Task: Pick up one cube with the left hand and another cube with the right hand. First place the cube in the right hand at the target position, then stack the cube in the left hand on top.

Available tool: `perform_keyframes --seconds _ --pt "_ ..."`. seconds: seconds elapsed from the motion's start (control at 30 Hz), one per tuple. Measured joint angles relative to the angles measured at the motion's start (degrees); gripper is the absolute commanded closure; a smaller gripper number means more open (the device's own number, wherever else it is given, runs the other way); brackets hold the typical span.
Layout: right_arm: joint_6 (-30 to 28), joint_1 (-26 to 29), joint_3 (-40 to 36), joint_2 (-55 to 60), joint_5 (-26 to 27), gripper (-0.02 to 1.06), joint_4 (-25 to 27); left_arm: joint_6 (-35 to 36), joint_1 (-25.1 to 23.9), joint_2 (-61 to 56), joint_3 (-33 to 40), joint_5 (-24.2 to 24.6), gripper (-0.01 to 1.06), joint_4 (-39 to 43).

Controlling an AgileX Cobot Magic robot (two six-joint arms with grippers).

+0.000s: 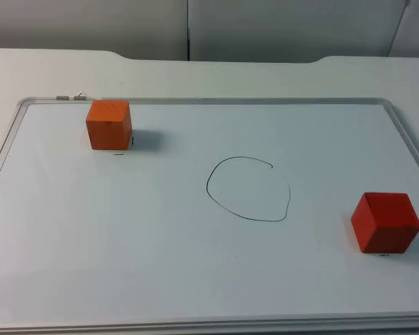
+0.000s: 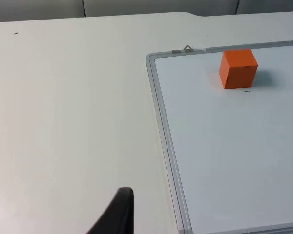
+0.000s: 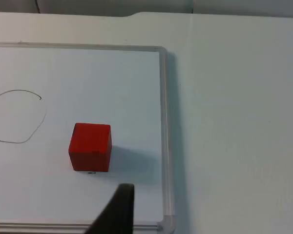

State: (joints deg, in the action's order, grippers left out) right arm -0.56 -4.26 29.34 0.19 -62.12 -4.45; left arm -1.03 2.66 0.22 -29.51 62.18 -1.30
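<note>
Nowhere any readable writing: orange wooden cube (image 1: 109,123), red wooden cube (image 1: 385,222), hand-drawn black circle (image 1: 248,189) on white board (image 1: 160,244); pincer states cannot be told.

An orange wooden cube (image 1: 109,123) sits upright near the whiteboard's far left corner, well ahead of the left gripper's fingertip (image 2: 118,214), while a red wooden cube (image 1: 385,222) rests just ahead of the right gripper's fingertip (image 3: 118,209), beside the hand-drawn black circle (image 1: 248,188).

A red cube (image 3: 90,146) sits on the whiteboard (image 3: 162,122) beside a drawn circle (image 3: 17,117).
</note>
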Motion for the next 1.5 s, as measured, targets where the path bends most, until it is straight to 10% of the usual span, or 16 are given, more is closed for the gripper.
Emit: perform_keyframes --seconds 0.43,0.87,1.3,1.5 --pt "-6.4 0.2 9.3 14.3 6.7 0.01 8.9 0.0 0.0 0.0 0.0 0.0 0.00 0.0" --pt "-12.8 0.2 27.0 55.1 12.1 0.02 19.6 0.0 0.0 0.0 0.0 0.0 0.00 0.0" --pt "-7.1 -8.5 32.3 82.4 14.8 0.02 18.6 0.0 0.0 0.0 0.0 0.0 0.00 0.0" --pt "4.9 -13.2 32.4 89.9 17.3 0.02 8.4 0.0 0.0 0.0 0.0 0.0 0.00 0.0"
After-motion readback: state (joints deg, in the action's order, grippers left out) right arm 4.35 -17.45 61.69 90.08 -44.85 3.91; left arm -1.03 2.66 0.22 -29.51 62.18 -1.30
